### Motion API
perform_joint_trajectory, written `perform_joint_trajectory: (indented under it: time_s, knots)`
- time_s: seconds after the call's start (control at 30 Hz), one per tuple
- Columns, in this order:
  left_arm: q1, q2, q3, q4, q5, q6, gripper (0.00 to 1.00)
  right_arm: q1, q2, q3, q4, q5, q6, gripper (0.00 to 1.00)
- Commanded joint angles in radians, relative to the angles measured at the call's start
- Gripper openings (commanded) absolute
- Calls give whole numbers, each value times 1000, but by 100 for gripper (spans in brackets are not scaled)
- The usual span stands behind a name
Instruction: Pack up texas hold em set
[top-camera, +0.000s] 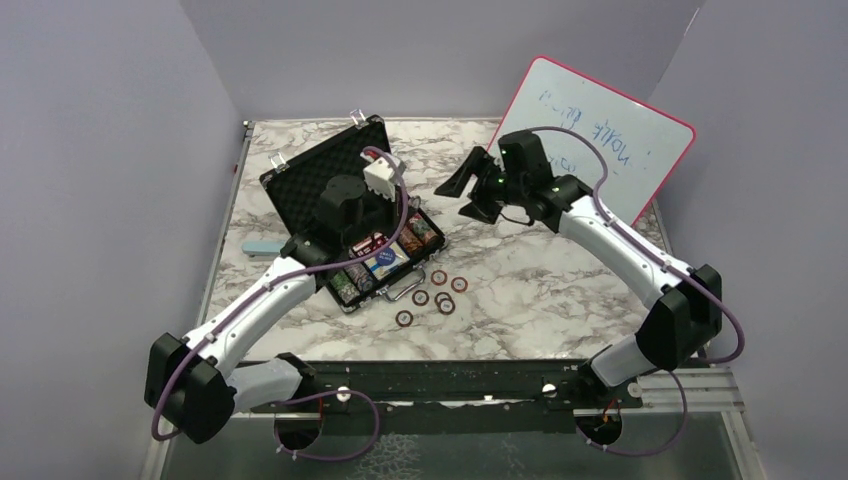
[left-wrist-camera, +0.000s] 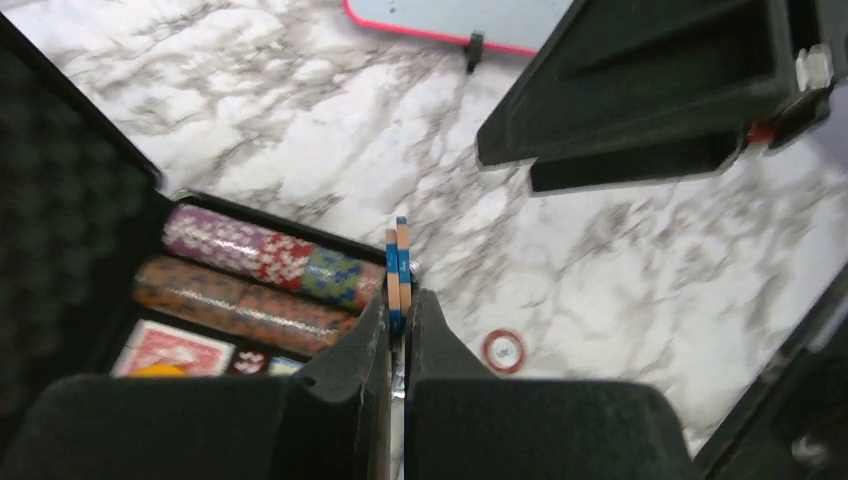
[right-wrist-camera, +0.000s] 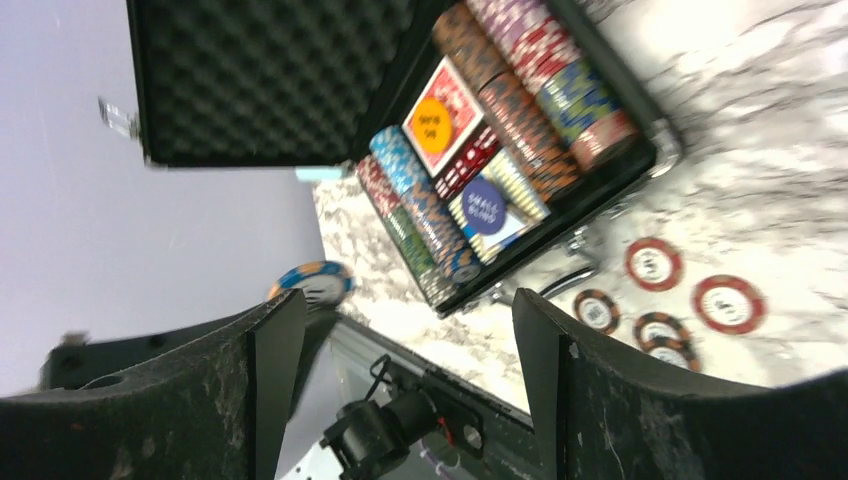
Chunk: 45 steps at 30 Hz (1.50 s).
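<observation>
While the left gripper is pinching 2 striped chips on edge above the briefcase, the right gripper is hanging wide open.
The briefcase is lying open on the marble table, chip rows and a red deck filling it; 6 loose red chips are sitting near its handle.

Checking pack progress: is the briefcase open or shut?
Open. The lid stands tilted back; chip rows and red card deck lie exposed.

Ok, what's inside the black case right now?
In the case: rows of striped chips, a red deck and a second deck with a round button on it. What lies beneath them is covered.
</observation>
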Motion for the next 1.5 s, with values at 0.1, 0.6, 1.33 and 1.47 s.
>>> perform_joint_trajectory:
  time_s: [0.1, 0.6, 1.33, 1.47]
  knots:
    - [-1, 125, 265, -710, -109, 605, 0, -109, -93, -63, -65, 96, -53, 78]
    - [-2, 239, 207, -1020, -121, 742, 0, -147, -83, -103, -115, 130, -69, 76]
    - [-2, 406, 231, -986, -230, 678, 0, -165, -102, -147, -94, 128, -90, 75]
    - [-2, 438, 245, -978, -315, 644, 1, -172, -100, -151, -86, 116, -92, 75]
